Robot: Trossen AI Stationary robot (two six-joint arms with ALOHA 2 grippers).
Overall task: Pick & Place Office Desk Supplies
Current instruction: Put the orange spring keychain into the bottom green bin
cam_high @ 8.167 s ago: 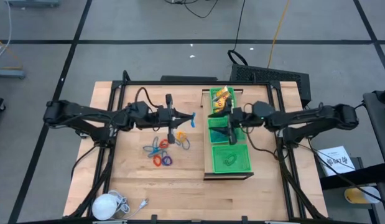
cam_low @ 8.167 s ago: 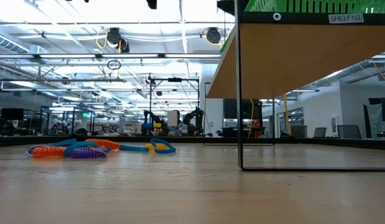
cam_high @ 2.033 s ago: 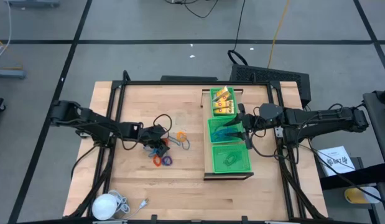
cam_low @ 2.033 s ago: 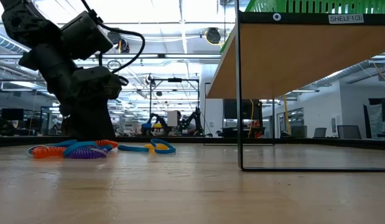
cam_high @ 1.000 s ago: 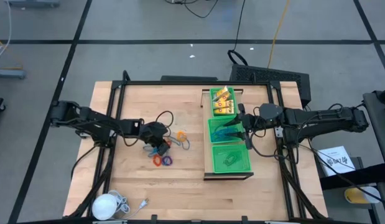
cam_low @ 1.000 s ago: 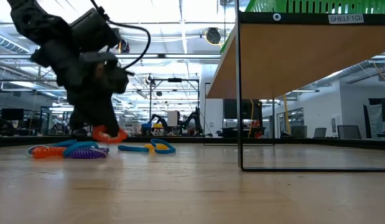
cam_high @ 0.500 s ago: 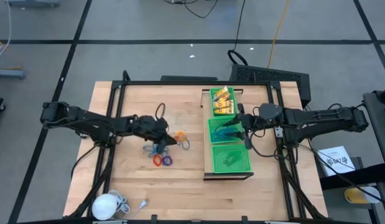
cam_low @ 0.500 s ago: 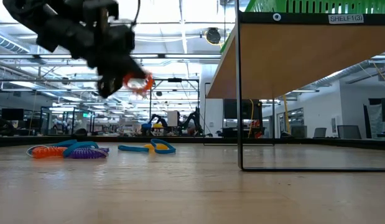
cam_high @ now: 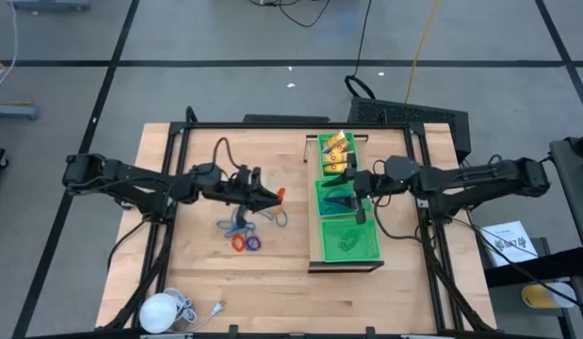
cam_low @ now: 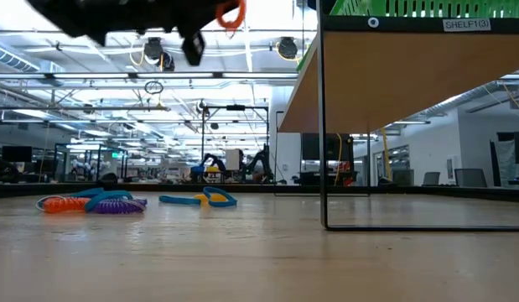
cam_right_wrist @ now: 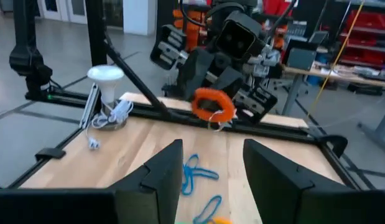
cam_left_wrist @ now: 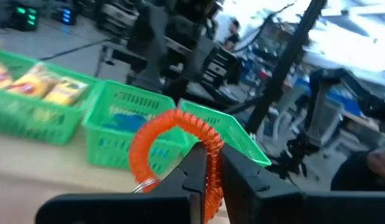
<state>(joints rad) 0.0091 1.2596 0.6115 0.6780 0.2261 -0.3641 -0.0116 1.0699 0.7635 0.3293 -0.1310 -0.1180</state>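
Left gripper [cam_left_wrist: 208, 165] pinches orange ring [cam_left_wrist: 170, 146], loop seemingly upright, facing the trays.

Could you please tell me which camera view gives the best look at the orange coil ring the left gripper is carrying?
The left wrist view: the orange coil ring fills the foreground, pinched in the left gripper. The right wrist view shows it whole but farther off. The low view catches it at the picture's top edge. The high view gives only a small orange spot.

A wooden bench [cam_high: 206, 273] stands on a grey floor [cam_high: 225, 89] crossed by dark lines, cables trailing across it. Beyond it, a large hall holds ceiling strip lights [cam_low: 242, 59], distant workstations and glass partitions
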